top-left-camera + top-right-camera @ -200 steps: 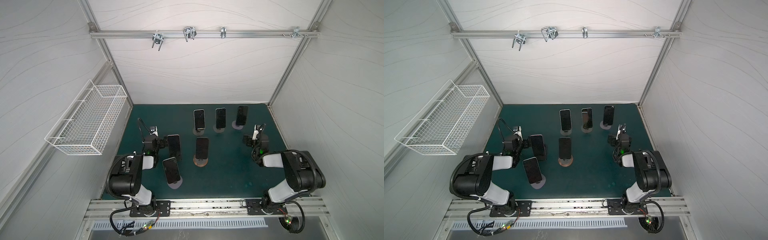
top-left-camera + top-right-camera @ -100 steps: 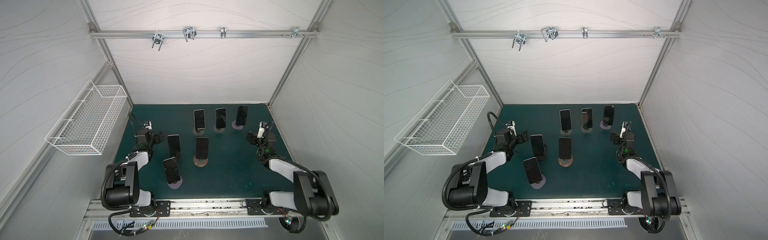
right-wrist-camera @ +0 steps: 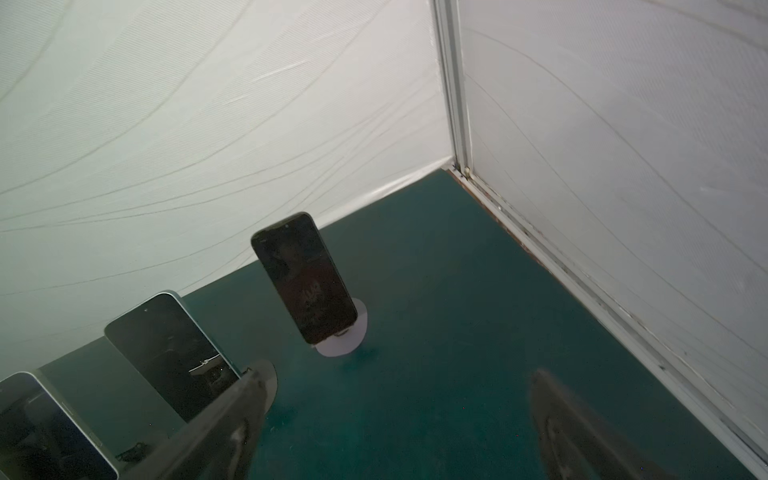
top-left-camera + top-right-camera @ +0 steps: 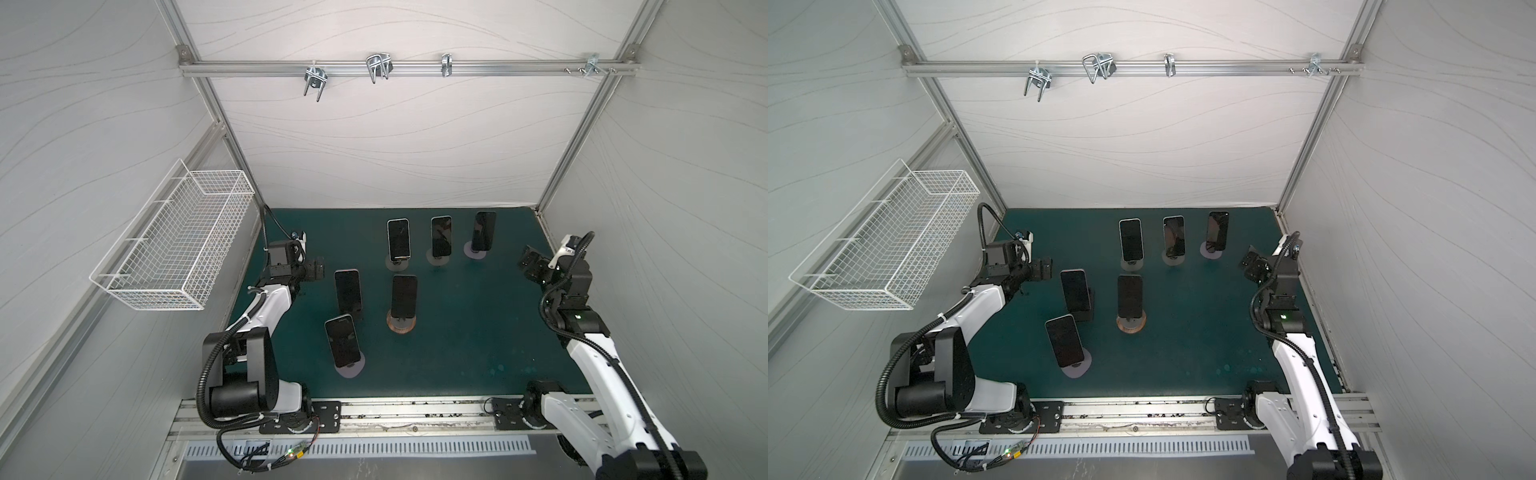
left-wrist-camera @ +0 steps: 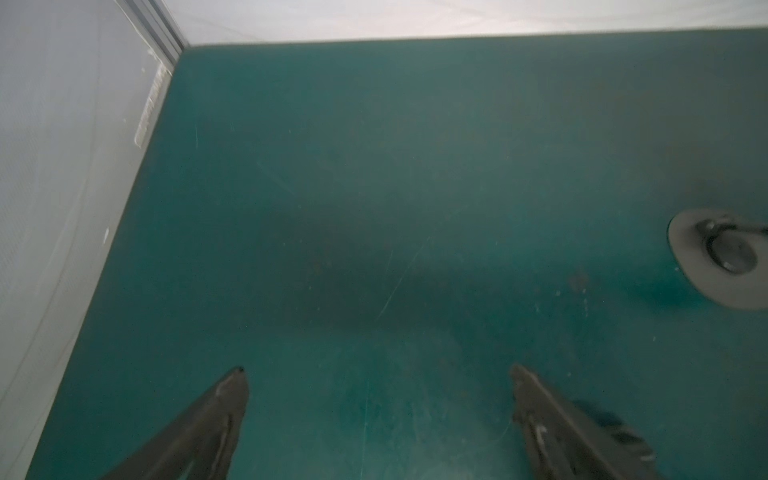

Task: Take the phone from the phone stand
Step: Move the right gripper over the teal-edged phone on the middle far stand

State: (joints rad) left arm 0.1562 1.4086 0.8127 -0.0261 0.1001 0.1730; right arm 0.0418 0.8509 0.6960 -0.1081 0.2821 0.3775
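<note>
Closest to the tabletop (image 4: 457, 353) front edge, I see one phone (image 4: 342, 341) propped on its stand (image 4: 351, 369). Mid-tabletop, two phones (image 4: 348, 291) stand likewise. My left fingers (image 5: 208, 428) by the left edge and right fingers (image 3: 582, 436) by the right edge spread wide, empty. Three back-row phones (image 4: 441, 236) line the back edge.

Green tabletop (image 4: 457, 353); six phone stands (image 4: 401, 326) atop
</note>
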